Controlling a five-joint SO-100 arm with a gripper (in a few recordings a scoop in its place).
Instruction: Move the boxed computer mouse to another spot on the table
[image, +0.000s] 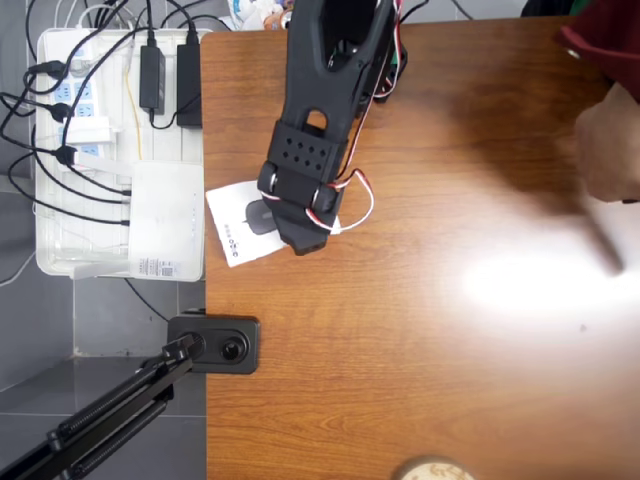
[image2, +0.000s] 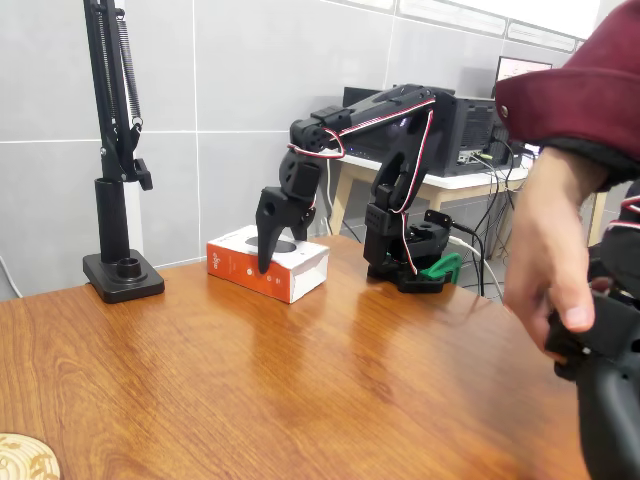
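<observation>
The boxed computer mouse (image: 232, 218) lies flat near the table's (image: 430, 340) left edge in the overhead view. It is white with a dark mouse picture. In the fixed view its orange-red side (image2: 240, 266) faces me. My black gripper (image: 298, 232) is lowered over the box's right part and hides it. In the fixed view the gripper (image2: 271, 258) points down, and one finger (image2: 268, 240) hangs in front of the box's front side. The other finger is hidden, so I cannot see whether the jaws press on the box. The box rests on the table (image2: 300, 390).
A white tray (image: 60, 255) of power strips and cables with a white router-like device (image: 165, 215) stands left of the table. A black stand base (image: 222, 345) (image2: 122, 276) is clamped near the box. A person's hand (image: 608, 150) (image2: 548, 260) hovers at the right. A round wooden disc (image2: 25, 458) lies at the front.
</observation>
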